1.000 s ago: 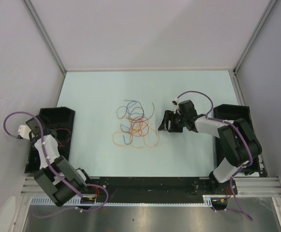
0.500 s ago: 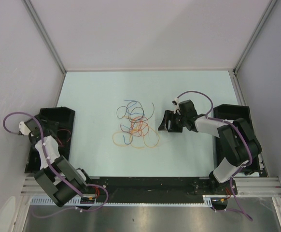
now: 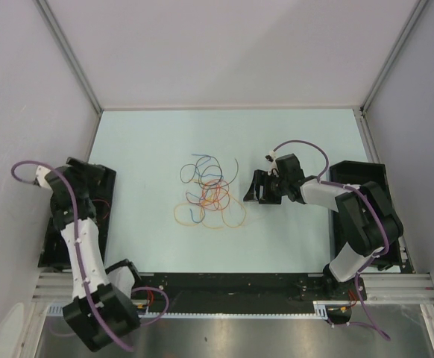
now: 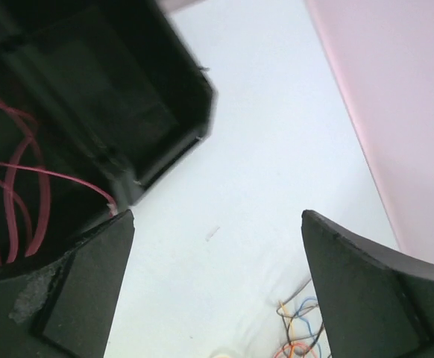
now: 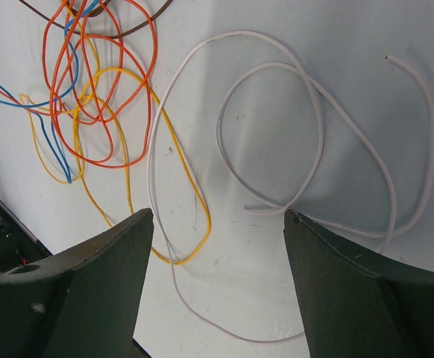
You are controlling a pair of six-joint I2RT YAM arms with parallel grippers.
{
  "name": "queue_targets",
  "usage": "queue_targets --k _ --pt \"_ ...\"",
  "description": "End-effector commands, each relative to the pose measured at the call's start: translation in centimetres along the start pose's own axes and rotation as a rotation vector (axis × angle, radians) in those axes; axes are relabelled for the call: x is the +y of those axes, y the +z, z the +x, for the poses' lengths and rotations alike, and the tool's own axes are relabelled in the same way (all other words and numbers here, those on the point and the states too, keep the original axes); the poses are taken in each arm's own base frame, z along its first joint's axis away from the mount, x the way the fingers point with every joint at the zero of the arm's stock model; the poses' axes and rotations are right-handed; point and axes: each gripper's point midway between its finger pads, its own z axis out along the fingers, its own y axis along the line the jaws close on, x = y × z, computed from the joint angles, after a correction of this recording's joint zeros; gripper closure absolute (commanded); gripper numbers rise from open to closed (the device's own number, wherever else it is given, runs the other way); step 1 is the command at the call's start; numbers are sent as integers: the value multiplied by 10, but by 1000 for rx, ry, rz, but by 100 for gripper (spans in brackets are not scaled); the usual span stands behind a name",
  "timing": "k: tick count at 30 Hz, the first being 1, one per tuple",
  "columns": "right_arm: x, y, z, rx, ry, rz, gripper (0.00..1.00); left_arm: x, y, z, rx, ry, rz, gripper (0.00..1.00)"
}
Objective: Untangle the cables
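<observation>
The cables [image 3: 209, 195] lie tangled mid-table: orange, yellow, blue and dark strands in loose loops. My left gripper [image 3: 90, 179] hangs over the black tray [image 3: 101, 173] at the left. Its wrist view shows the left gripper [image 4: 217, 218] open and empty, a red cable [image 4: 16, 201] lying in the tray [image 4: 135, 112], and the tangle's edge [image 4: 300, 337] far off. My right gripper [image 3: 256, 186] sits just right of the tangle. In its wrist view the right gripper [image 5: 217, 216] stands open above a white cable [image 5: 277, 149], beside a yellow cable [image 5: 180, 160] and an orange cable [image 5: 101, 89], gripping nothing.
A second black tray [image 3: 359, 173] stands at the right edge under the right arm. Grey enclosure walls [image 3: 224, 52] close the table at the back and sides. The arm bases [image 3: 224, 294] sit on the rail along the near edge.
My left gripper has gone from shut to wide open and its arm has risen, over the left tray. The right arm and the tangle have hardly moved.
</observation>
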Motion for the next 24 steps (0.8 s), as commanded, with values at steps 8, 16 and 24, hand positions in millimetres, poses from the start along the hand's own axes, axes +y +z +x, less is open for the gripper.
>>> queue_targets --k 8,16,24 --pt "-10 5 7 30 30 34 23 -89 -30 61 101 368 265 0" --pt "-10 5 6 27 35 33 22 -127 -20 184 426 546 445 9" --pt "-10 5 7 35 37 18 22 -143 -1 244 527 662 480 20"
